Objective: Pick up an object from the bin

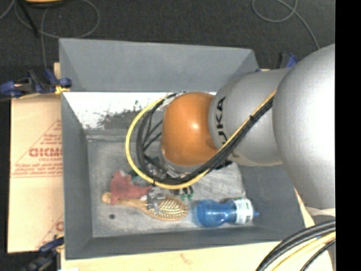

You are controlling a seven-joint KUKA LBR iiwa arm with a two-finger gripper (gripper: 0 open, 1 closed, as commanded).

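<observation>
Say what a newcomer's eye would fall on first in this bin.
The arm's orange wrist cover dominates, hanging over the middle of the bin with cables looped round it. On the bin floor, a blue bottle lies on its side at the near right, with a wooden hairbrush and a reddish soft thing to its left.

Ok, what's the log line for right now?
gripper: low in bin, above wooden hairbrush at front | nearby: reddish soft thing left, blue bottle right | hold: cannot tell
</observation>
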